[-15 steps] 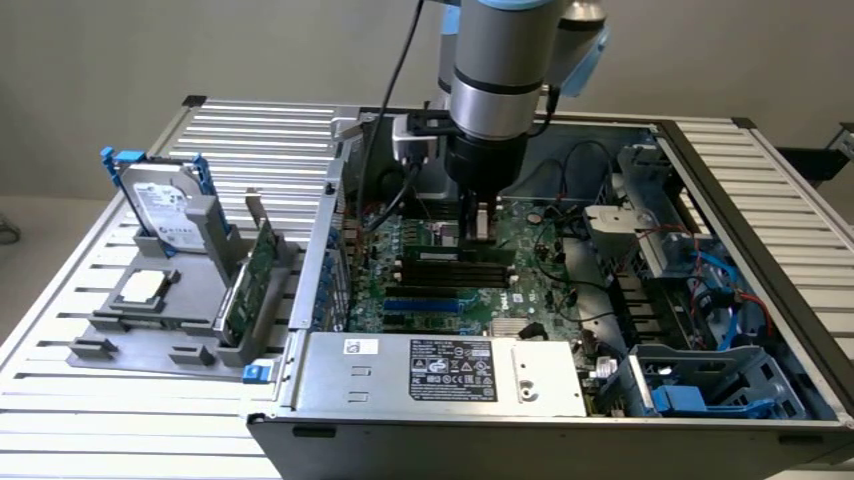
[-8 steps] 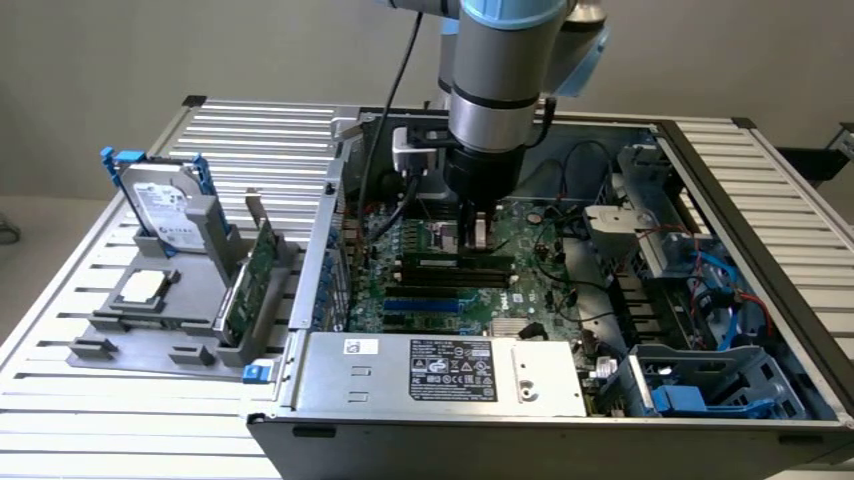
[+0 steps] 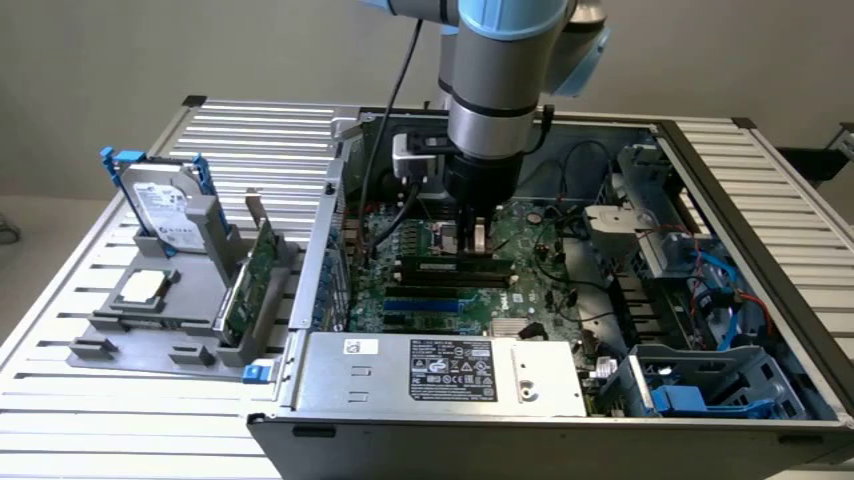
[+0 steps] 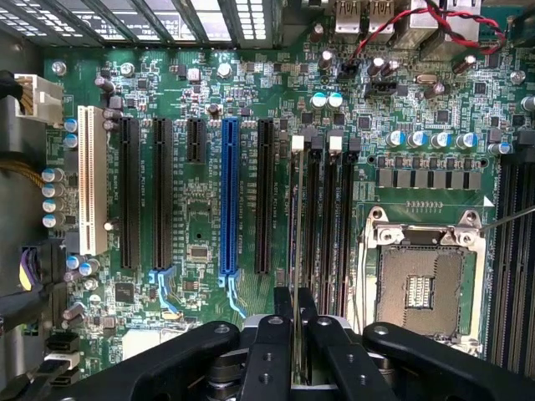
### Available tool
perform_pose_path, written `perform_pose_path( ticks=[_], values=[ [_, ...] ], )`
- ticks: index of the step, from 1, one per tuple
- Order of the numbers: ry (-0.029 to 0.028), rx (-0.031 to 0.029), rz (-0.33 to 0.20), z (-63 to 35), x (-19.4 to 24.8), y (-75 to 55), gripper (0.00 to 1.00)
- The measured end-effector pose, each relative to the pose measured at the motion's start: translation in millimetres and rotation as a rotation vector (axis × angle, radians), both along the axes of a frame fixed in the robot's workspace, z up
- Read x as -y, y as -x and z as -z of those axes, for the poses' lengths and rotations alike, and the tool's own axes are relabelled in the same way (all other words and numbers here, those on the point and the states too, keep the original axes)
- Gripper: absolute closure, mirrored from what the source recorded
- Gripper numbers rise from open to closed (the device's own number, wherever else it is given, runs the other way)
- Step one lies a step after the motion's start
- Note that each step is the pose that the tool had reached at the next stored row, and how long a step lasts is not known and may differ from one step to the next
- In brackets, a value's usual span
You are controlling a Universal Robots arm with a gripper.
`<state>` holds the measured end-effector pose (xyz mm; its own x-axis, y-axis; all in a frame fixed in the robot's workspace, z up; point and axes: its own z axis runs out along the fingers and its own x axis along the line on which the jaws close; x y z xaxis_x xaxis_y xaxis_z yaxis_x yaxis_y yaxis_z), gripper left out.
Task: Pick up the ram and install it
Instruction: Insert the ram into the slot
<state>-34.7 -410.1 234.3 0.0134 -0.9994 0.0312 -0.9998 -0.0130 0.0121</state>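
Observation:
The ram (image 4: 295, 225) is a thin green stick that the wrist view catches edge-on. It stands in line with the memory slot that has a white latch (image 4: 297, 143), next to the CPU socket (image 4: 422, 284). My gripper (image 4: 295, 322) is shut on the ram, one black finger on each side. In the exterior view the gripper (image 3: 470, 243) reaches straight down into the open computer case, and the ram (image 3: 447, 265) lies along the memory slots on the motherboard just below the fingers. Whether the ram is fully seated cannot be told.
Black expansion slots and a blue slot (image 4: 230, 200) run beside the memory slots. The power supply (image 3: 441, 370) fills the case's front; cables and drive bays (image 3: 694, 290) crowd the exterior view's right. Outside the case, a grey holder (image 3: 160, 330) carries a hard drive (image 3: 167, 210) and a green expansion card (image 3: 254, 280).

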Motion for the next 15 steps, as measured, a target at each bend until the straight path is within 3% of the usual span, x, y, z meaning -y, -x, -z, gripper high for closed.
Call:
perform_pose_path(
  ticks=[3, 9, 15],
  values=[
    [-0.001, 0.0, 0.0, 2.5, -0.2, 0.0, 0.86],
    [-0.0092, 0.0, -0.002, 3.7, -0.9, 0.0, 0.86],
    [-0.0097, -0.0001, -0.008, 3.6, -0.9, 0.0, 0.86]
  ],
)
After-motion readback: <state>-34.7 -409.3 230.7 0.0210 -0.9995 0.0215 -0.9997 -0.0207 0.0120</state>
